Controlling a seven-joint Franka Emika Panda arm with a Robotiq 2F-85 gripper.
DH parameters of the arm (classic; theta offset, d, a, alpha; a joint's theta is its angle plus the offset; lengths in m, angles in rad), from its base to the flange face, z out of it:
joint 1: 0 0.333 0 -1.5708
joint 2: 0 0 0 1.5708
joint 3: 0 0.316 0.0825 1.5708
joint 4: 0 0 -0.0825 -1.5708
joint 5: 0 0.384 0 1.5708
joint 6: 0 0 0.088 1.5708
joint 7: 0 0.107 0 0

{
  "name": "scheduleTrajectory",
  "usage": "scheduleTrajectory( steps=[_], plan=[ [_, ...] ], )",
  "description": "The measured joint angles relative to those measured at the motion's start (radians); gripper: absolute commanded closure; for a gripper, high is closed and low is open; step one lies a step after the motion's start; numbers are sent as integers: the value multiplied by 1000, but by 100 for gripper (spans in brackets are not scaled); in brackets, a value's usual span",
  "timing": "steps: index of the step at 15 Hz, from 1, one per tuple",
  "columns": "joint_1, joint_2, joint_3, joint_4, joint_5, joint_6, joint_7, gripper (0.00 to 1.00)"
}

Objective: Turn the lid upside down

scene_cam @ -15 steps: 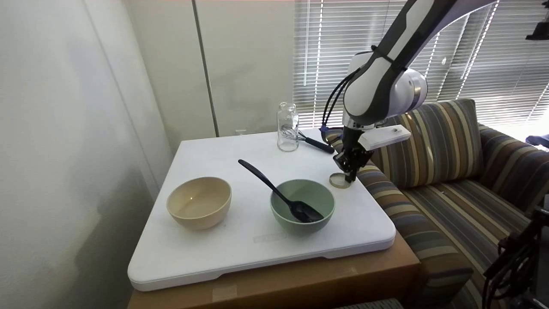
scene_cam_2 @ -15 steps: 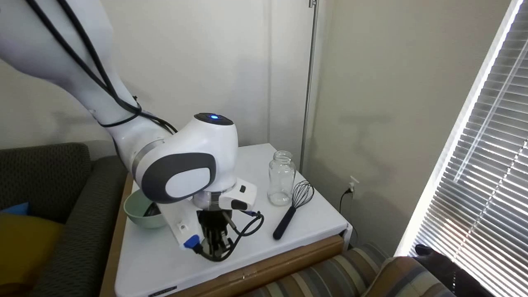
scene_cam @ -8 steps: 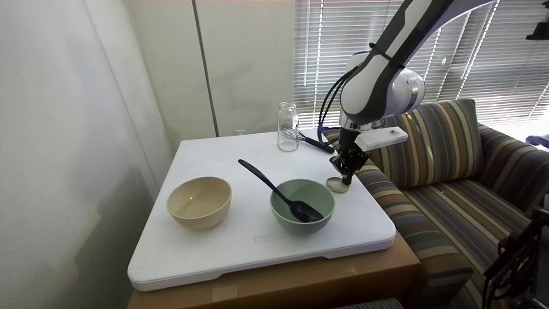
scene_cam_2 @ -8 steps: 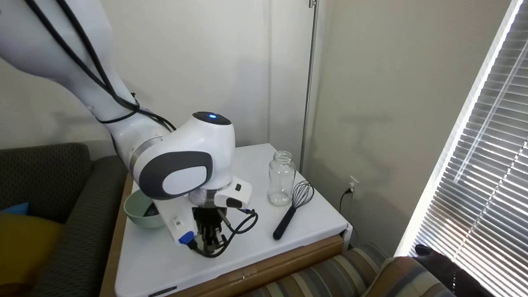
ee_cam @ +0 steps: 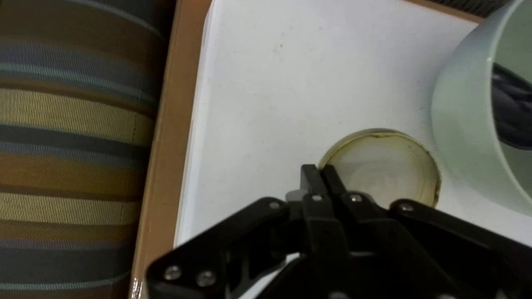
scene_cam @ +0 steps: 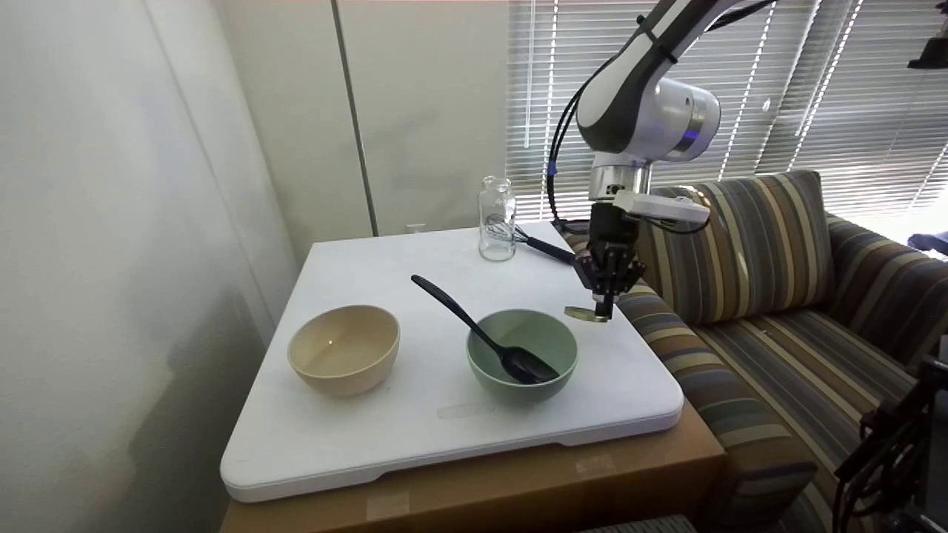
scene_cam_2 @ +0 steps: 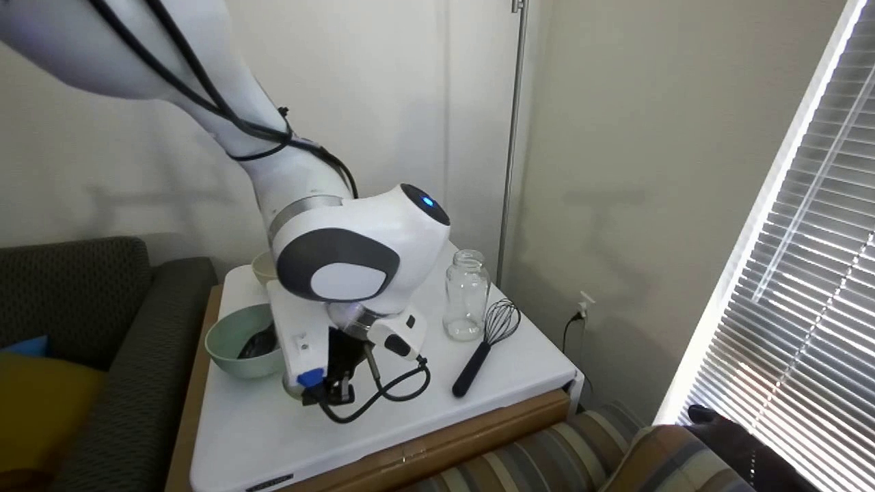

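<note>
The lid (scene_cam: 582, 314) is a small pale disc with a yellowish-brown rim. In an exterior view it shows nearly edge-on, just beyond the green bowl (scene_cam: 489, 363), and seems slightly raised. My gripper (scene_cam: 604, 317) points down and is shut on the lid's near rim. In the wrist view the gripper (ee_cam: 320, 167) has one finger outside the rim and one inside. The lid's hollow inner face (ee_cam: 382, 170) is turned toward the wrist camera. In an exterior view only a sliver of the lid (scene_cam_2: 292, 389) shows behind the gripper (scene_cam_2: 329, 396).
The green bowl holds a black spoon (scene_cam: 518, 363). A beige bowl (scene_cam: 344, 352) stands farther left. A glass jar (scene_cam_2: 467, 297) and a whisk (scene_cam_2: 478, 359) are at the table's back. The white table (ee_cam: 266, 83) ends at a brown edge beside the striped armchair (ee_cam: 75, 166).
The lid has gone from lying flat to nearly edge-on in an exterior view, still in the gripper. The wrist has tilted and risen, and the hand still points down.
</note>
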Motion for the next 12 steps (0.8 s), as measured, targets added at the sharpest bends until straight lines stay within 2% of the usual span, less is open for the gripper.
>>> scheduleTrajectory(
  steps=[3,5,12],
  plan=[
    [-49,2,-1,59,107,-160,-8,99],
    [-68,6,-7,82,173,-220,-8,99],
    [-75,47,-44,97,359,-276,6,99]
  ],
)
